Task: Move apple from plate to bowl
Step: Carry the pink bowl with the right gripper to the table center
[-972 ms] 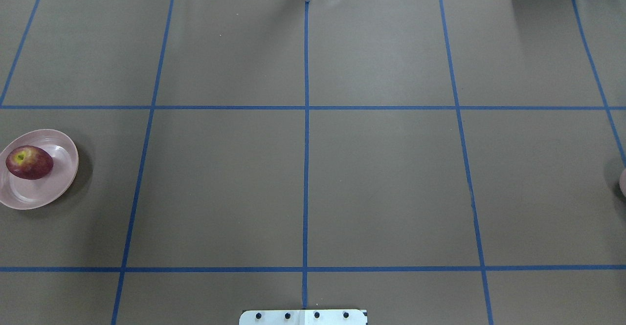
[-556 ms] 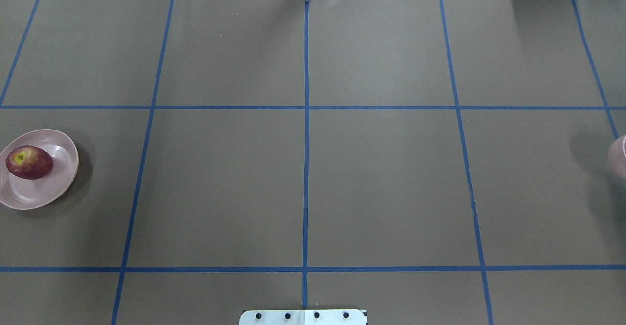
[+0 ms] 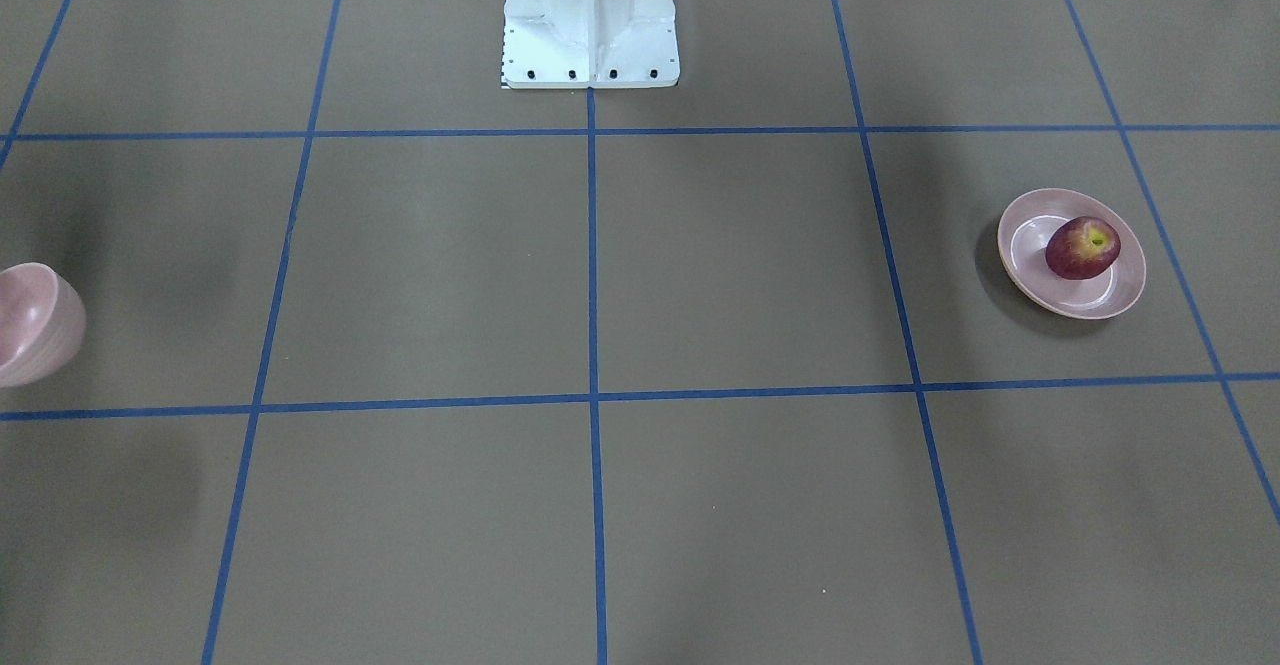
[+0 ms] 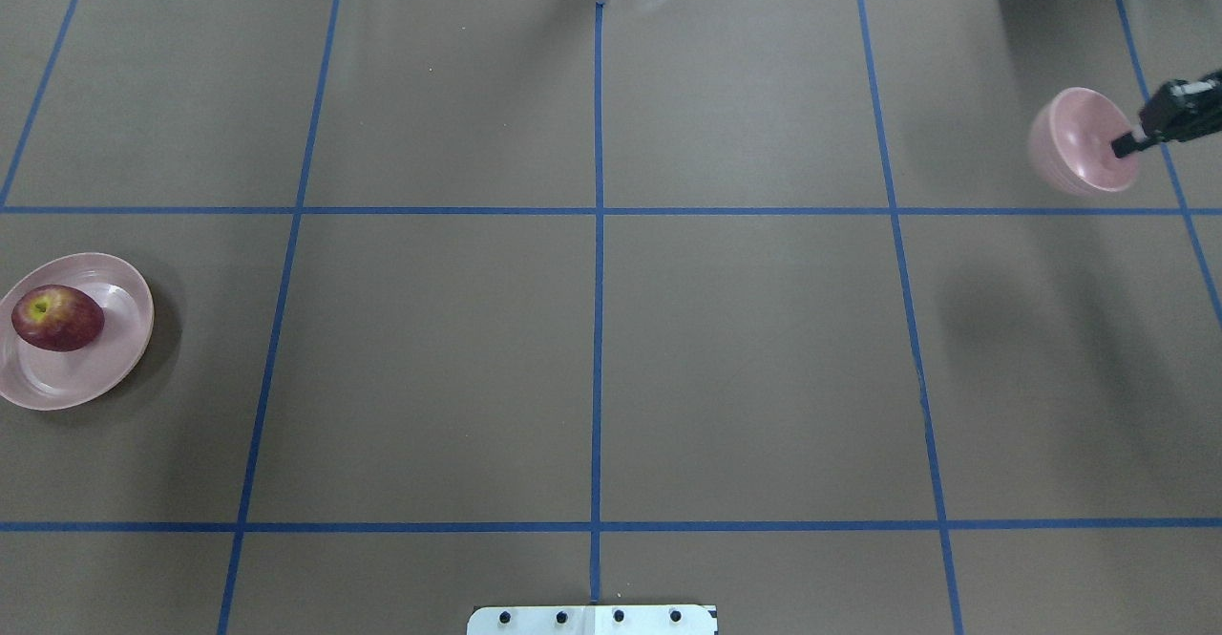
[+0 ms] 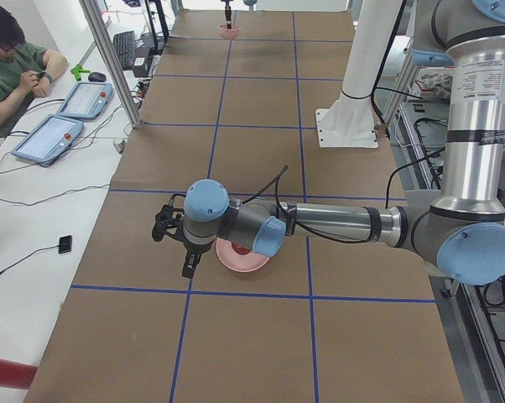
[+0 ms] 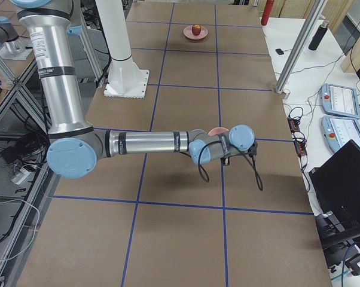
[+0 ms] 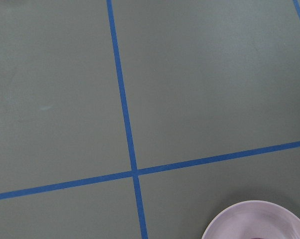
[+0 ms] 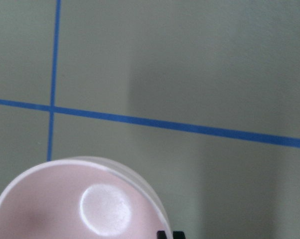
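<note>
The dark-red apple (image 4: 57, 317) lies on the wide pink plate (image 4: 105, 368) at the table's left edge; both also show in the front view, the apple (image 3: 1082, 247) on the plate (image 3: 1030, 265). My right gripper (image 4: 1125, 146) is shut on the rim of the small pink bowl (image 4: 1084, 141) and holds it above the table at the far right. The right wrist view shows the bowl (image 8: 65, 204) close up. My left gripper (image 5: 181, 248) hovers beside the plate (image 5: 244, 259); I cannot tell whether it is open or shut. The apple is hidden there.
Brown paper with a blue tape grid (image 4: 598, 210) covers the table. The white robot base (image 3: 590, 20) stands at the robot's side. An operator (image 5: 13, 59) sits beyond the far edge with teach pendants (image 5: 85, 99).
The bowl has come in from the right edge of the overhead view and moved toward the far side, with the right gripper now showing. Apple and plate have not moved.
</note>
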Motion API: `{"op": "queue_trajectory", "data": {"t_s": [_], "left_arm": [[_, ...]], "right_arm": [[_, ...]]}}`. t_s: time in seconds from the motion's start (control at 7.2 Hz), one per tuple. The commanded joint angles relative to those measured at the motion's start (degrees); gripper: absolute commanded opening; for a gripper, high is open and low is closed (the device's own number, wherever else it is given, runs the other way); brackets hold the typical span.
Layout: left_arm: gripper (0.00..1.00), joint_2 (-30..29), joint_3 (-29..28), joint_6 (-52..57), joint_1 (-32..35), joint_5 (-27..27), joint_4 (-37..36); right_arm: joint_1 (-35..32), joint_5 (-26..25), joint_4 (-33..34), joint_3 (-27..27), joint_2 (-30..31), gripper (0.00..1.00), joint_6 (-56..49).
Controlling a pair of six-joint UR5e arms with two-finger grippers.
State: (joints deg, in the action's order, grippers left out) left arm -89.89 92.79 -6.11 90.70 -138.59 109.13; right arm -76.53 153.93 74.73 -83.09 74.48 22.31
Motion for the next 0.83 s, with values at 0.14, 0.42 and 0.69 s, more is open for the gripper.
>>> {"op": "queue_trajectory", "data": {"t_s": [0.14, 0.42, 0.69], "left_arm": [[0.98, 0.0, -0.2, 0.0, 0.0, -0.1, 0.0], [0.98, -0.1, -0.9, 0.0, 0.0, -0.1, 0.0], [0.98, -0.1, -0.9, 0.0, 0.0, -0.1, 0.0]], "right_arm": [[17.6, -13.6, 0.1, -0.8, -17.7, 0.00, 30.1], [26.2, -22.4, 7.0, -0.5, -27.2, 0.00, 36.7], [33.0, -27.3, 8.8, 0.3, -29.7, 0.00, 39.7]]}}
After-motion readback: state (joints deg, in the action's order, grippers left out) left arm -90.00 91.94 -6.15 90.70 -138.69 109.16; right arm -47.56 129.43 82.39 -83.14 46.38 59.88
